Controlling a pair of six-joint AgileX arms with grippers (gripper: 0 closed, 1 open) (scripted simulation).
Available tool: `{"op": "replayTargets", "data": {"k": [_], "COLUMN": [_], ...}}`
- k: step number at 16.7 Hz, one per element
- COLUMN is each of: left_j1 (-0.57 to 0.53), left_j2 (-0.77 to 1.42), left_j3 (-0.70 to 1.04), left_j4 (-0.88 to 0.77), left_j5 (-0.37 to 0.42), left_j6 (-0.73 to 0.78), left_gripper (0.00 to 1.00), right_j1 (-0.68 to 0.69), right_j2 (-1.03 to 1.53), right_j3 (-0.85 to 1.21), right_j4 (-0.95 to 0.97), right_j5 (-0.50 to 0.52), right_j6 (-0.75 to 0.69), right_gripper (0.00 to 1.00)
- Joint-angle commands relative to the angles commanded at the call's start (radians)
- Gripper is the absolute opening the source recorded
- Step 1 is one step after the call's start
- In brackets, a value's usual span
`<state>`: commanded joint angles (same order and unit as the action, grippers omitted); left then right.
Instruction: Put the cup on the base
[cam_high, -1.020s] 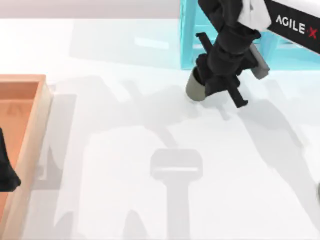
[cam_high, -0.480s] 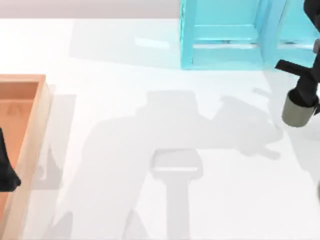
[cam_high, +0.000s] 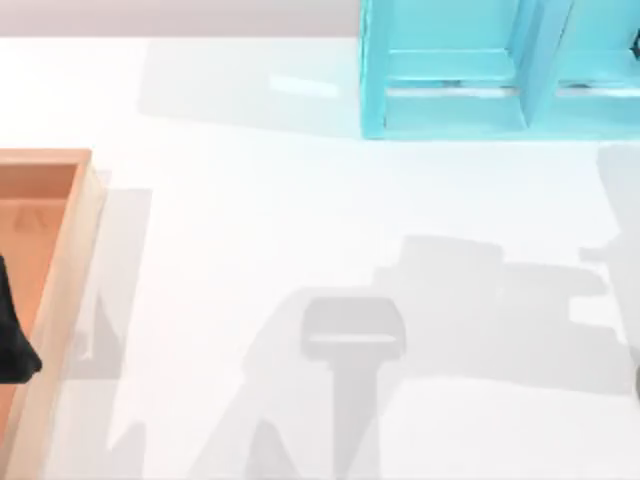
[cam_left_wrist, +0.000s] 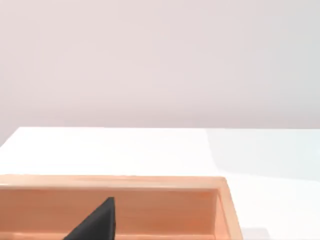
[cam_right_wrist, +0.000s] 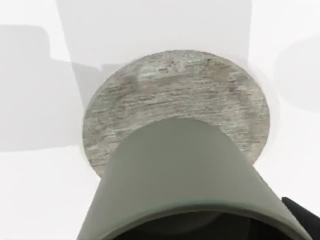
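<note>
White worktop (cam_high: 300, 200) seen from above, with both wrist views.

(a) Task objects. The cup (cam_right_wrist: 185, 170), a plain olive-grey cylinder with no handle, hangs close under the right wrist camera with its open mouth toward the lens. Directly beyond it lies the base (cam_right_wrist: 175, 90), a flat round disc of mottled grey stone that rests on the worktop. The cup's far end overlaps the near half of the disc. Whether the cup's bottom touches the base or is held just above it cannot be told.

(b) Right arm. The right end effector (cam_right_wrist: 200, 227) holds the cup, and one dark finger (cam_right_wrist: 300, 216) shows against the cup's side near the rim.

(c) Left arm. The left end effector (cam_high: 10, 345) is parked at the worktop's left edge, over the wooden tray (cam_high: 70, 260). In the left wrist view a dark wedge of it stands in front of the tray's far wall. Whether it is wide or narrow cannot be told.

(d) Other objects. The wooden tray is a shallow, pale orange-brown box that lies along the left edge. A light blue rack (cam_high: 450, 70) of upright posts and cross rails stands at the far edge, toward the right corner. Grey shadows of the arms fall across the middle and right of the worktop.
</note>
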<state>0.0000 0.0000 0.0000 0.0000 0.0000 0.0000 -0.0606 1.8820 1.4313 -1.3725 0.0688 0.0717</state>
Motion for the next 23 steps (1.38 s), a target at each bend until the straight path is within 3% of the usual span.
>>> {"op": "replayTargets", "data": {"k": [5, 12, 19, 23], "left_j1": [0.0, 0.0, 0.0, 0.0], "left_j2": [0.0, 0.0, 0.0, 0.0], "left_j3": [0.0, 0.0, 0.0, 0.0], "left_j4": [0.0, 0.0, 0.0, 0.0], "left_j5": [0.0, 0.0, 0.0, 0.0], "left_j6": [0.0, 0.0, 0.0, 0.0], "left_gripper": [1.0, 1.0, 1.0, 1.0], "right_j1": [-0.04, -0.032, -0.022, -0.021], "right_j2": [-0.046, -0.036, -0.014, -0.012], "right_j3": [-0.068, -0.082, -0.269, -0.291], "right_j4": [-0.043, -0.025, 0.19, 0.212], "right_j5": [-0.003, -0.003, -0.009, -0.009], "right_j6": [-0.143, -0.143, -0.129, -0.126], "right_gripper": [0.0, 0.0, 0.0, 0.0]}}
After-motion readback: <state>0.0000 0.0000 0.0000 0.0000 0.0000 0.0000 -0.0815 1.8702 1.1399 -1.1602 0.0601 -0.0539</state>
